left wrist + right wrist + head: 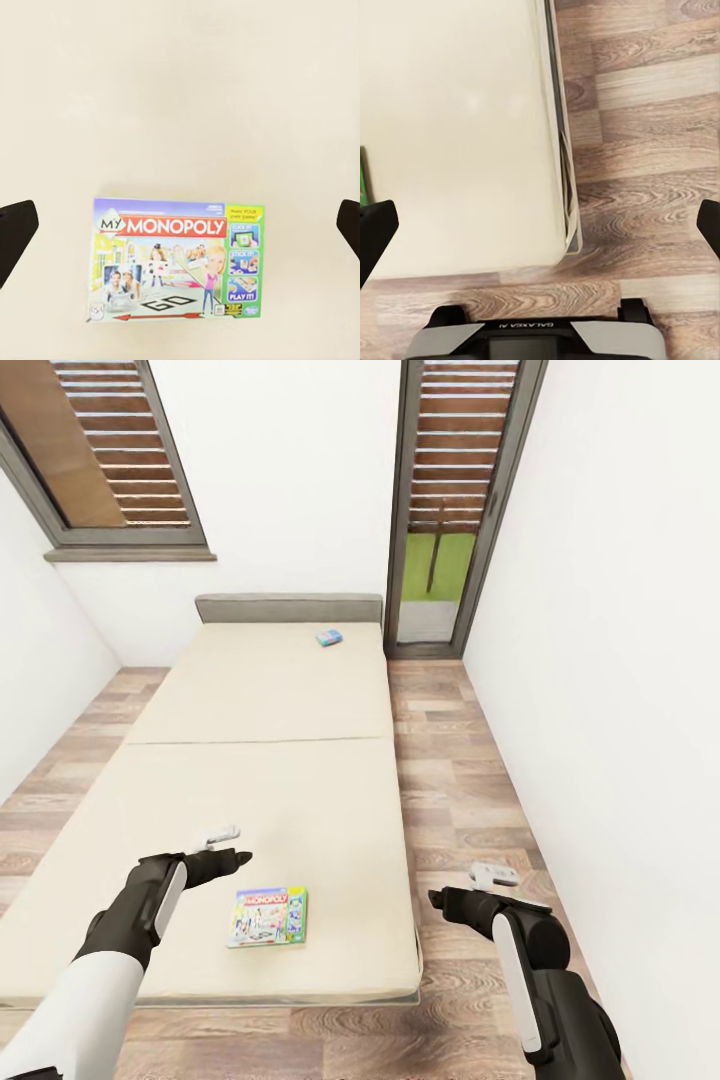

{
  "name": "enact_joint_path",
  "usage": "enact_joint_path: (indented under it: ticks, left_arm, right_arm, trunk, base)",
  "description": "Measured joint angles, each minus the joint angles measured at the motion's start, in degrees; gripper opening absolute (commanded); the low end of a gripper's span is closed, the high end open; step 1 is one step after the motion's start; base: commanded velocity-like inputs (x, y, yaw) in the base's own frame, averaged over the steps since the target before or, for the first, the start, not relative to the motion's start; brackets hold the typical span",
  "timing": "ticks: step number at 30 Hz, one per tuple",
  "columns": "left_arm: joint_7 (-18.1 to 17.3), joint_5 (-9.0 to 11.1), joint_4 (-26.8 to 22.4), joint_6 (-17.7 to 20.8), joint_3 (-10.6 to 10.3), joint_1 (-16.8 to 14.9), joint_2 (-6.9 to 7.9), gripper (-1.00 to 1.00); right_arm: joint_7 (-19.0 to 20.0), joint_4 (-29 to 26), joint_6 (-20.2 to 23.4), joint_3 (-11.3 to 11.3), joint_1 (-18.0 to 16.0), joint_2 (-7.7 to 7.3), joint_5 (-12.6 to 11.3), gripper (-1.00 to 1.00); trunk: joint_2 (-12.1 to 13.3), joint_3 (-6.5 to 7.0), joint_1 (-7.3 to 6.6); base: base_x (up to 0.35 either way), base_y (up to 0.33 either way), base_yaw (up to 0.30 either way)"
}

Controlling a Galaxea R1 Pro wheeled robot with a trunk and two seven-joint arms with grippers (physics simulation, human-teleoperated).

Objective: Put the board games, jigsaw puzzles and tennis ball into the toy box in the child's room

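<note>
Hovering w/ both grippers spread: left gripper over Monopoly box; head cam adds blue game.

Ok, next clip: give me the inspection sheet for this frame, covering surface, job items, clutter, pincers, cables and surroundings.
Surface: beige bed, mattress bare apart from two boxes.
Job's things: Monopoly board game flat near the foot end; blue board game near the grey headboard.
Clutter: nothing seen.
Pincers: left pincer open, empty, above the mattress beside the Monopoly box; right pincer open, empty, over the wood floor beside the bed.
Cables: nothing seen.
Surroundings: white walls, shuttered window, tall glazed door.
</note>
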Motion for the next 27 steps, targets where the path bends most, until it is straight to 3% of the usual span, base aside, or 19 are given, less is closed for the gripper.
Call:
enact_joint_path:
  ticks: [27]
  left_arm:
    - [-0.5, 0.0, -0.1, -0.6, -0.3, 0.1, 0.18, 1.0]
  right_arm:
    - [0.0, 0.0, 0.0, -0.1, 0.0, -0.02, -0.1, 1.0]
  trunk:
    - [0.0, -2.56, 0.0]
  base:
    - [0.0, 0.0, 0.0]
